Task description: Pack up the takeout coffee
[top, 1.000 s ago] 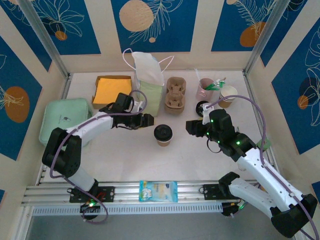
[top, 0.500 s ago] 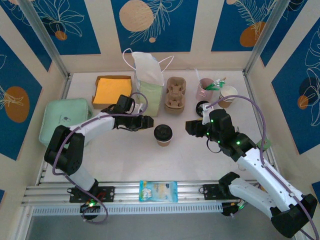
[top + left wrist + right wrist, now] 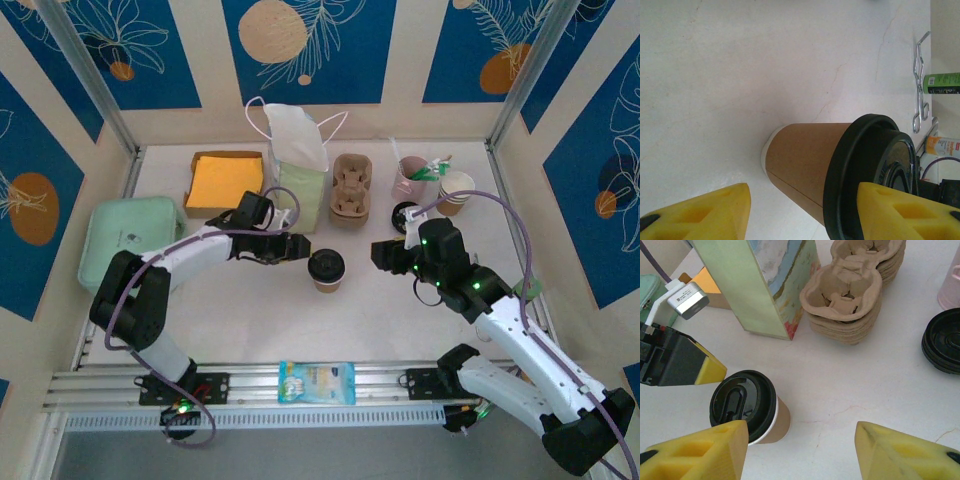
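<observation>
The takeout coffee (image 3: 326, 268) stands upright on the white table (image 3: 740, 60), lid on, just ahead of the left gripper (image 3: 297, 246). That gripper comes at it at a slant with its yellow jaws part open, narrower than the cup's lid. In the left wrist view the black lid reaches behind the right finger while the left finger stands clear of the cup, so nothing is held. The slanted approach looks meant to clamp the paper wall below the lid rim, where a squeeze should not pop the lid. The right gripper (image 3: 378, 254) hangs on the cup's far side, facing the left one, jaws likewise parted and empty. The coffee lies forward of its left finger (image 3: 695, 452), which leaves it ready to steady the cup or the bag. The tall green paper bag (image 3: 300, 178) stands just behind the left gripper, mouth up, so I judge the cup must be lifted above that rim before being lowered in. Beyond the right gripper sit the stacked pulp cup carriers (image 3: 850, 290) and a pile of spare black lids (image 3: 942, 340), well clear of the path.
</observation>
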`<state>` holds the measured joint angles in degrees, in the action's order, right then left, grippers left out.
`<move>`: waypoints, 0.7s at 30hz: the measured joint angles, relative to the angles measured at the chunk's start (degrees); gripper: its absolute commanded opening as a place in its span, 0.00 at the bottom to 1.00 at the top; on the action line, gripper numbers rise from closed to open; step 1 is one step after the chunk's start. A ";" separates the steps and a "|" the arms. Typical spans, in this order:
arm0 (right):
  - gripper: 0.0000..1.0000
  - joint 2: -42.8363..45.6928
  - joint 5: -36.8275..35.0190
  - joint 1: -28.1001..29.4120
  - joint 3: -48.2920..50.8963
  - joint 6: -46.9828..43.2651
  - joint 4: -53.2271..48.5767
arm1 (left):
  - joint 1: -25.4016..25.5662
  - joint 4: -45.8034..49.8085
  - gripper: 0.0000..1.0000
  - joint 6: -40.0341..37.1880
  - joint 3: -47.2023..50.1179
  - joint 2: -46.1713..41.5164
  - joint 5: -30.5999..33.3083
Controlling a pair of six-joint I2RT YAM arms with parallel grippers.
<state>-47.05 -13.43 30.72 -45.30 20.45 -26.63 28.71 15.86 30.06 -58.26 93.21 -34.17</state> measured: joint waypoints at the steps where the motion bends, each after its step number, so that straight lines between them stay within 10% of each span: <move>1: 0.59 0.00 0.00 -0.02 0.00 0.00 0.00 | 0.11 0.00 0.58 0.02 0.00 0.00 0.02; 21: 0.59 0.85 0.00 -0.07 0.09 0.17 0.00 | 1.11 0.22 0.58 -0.26 0.00 0.00 0.87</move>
<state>-46.19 -13.43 30.65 -45.21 20.62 -26.63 29.82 16.08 29.80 -58.26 93.21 -33.30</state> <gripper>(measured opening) 0.587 0.582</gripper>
